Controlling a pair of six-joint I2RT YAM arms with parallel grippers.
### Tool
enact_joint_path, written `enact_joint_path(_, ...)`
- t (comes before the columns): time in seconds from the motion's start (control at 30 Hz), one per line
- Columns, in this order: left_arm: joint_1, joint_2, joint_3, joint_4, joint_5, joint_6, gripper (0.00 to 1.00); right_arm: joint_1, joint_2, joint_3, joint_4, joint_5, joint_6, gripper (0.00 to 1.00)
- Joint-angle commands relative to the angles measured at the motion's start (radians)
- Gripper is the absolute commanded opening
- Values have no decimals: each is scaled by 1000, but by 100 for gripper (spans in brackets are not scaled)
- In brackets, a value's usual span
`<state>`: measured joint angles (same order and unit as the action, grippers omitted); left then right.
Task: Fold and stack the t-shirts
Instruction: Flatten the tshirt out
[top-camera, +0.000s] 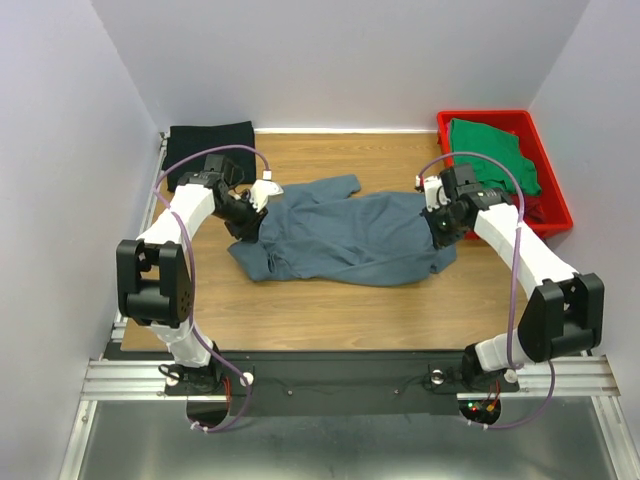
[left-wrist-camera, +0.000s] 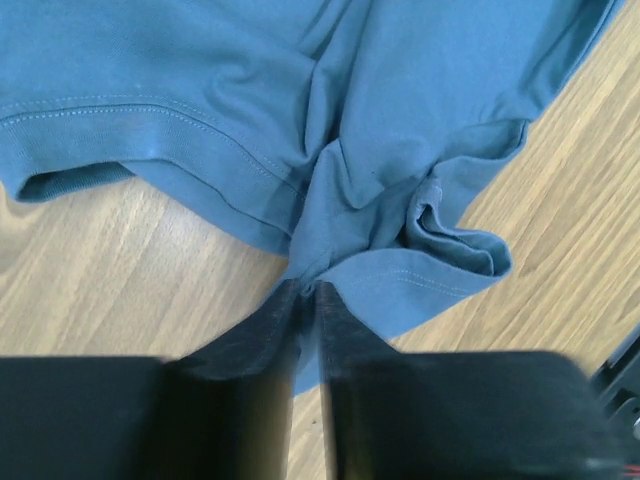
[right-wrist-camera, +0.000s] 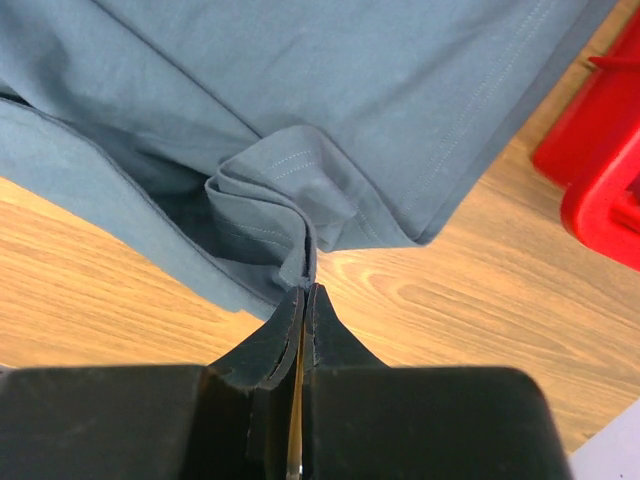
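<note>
The slate blue-grey t-shirt (top-camera: 345, 232) lies rumpled across the middle of the wooden table. My left gripper (top-camera: 247, 222) is at the shirt's left end, shut on a pinch of its cloth (left-wrist-camera: 400, 180) beside a hem; cloth shows between the fingers (left-wrist-camera: 350, 330). My right gripper (top-camera: 443, 232) is at the shirt's right end, shut on a bunched fold of its hem (right-wrist-camera: 270, 200). The black t-shirt (top-camera: 210, 145) lies folded at the back left. The green t-shirt (top-camera: 490, 150) lies in the red tray. The dark red t-shirt shows under it.
The red plastic tray (top-camera: 555, 200) stands at the back right, close to my right arm; its corner shows in the right wrist view (right-wrist-camera: 600, 170). White walls close the table on three sides. Bare wood (top-camera: 330, 310) lies in front of the shirt.
</note>
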<state>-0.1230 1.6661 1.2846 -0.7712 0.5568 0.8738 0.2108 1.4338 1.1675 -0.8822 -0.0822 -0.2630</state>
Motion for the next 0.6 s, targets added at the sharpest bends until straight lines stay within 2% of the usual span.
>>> enact_joint_path(0.0, -1, -5, 28, -49, 21, 31, 32, 2, 11, -9, 2, -25, -10, 1)
enact_joint_path(0.13, -1, 18, 74, -114, 61, 57, 42, 4, 14, -20, 2, -31, -7, 1)
enact_joint_path(0.47, -1, 80, 153, -207, 133, 99, 43, 4, 14, -23, 2, -21, -12, 1)
enact_joint_path(0.57, 2, 93, 150, -191, 131, 88, 43, 2, 19, -22, 0, -24, -12, 0)
